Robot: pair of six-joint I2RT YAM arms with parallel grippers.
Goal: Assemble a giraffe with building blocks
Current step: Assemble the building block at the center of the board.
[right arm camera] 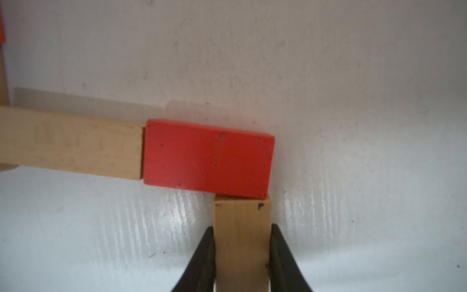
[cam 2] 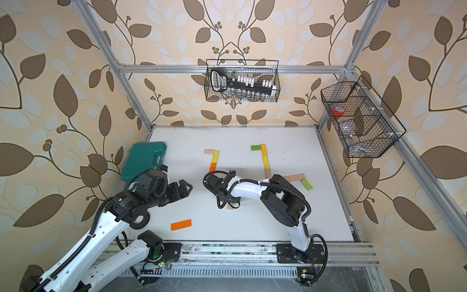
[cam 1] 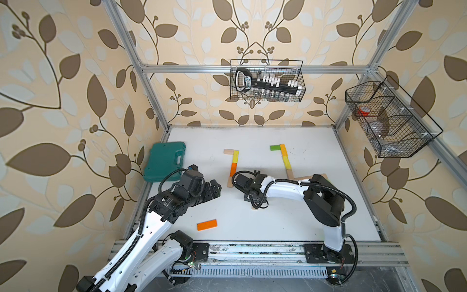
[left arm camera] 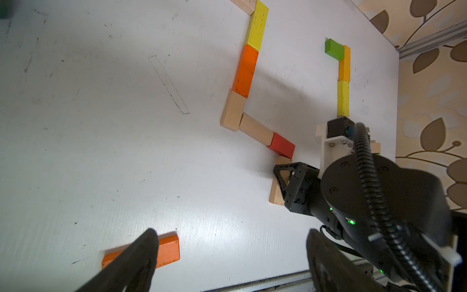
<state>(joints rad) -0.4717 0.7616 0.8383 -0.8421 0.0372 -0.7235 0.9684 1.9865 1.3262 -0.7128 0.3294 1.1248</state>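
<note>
1. The right gripper is closed narrowly on a plain beige wooden plank, with a black finger set against each long side.
2. That plank is laid flat on the white tabletop between the jaws, and its far end projects beyond the fingertips.
3. The projecting end is butted at a right angle against the long edge of a red painted wooden plank, near one corner.
4. The red plank's opposite short end is met by a second beige plank, laid end to end with it.
5. The left gripper is held wide open above the table, with nothing between its jaws.
6. An orange painted wooden plank is seen lying alone near the front edge, well apart from the row. In the left wrist view it is partly covered by one finger.
</note>
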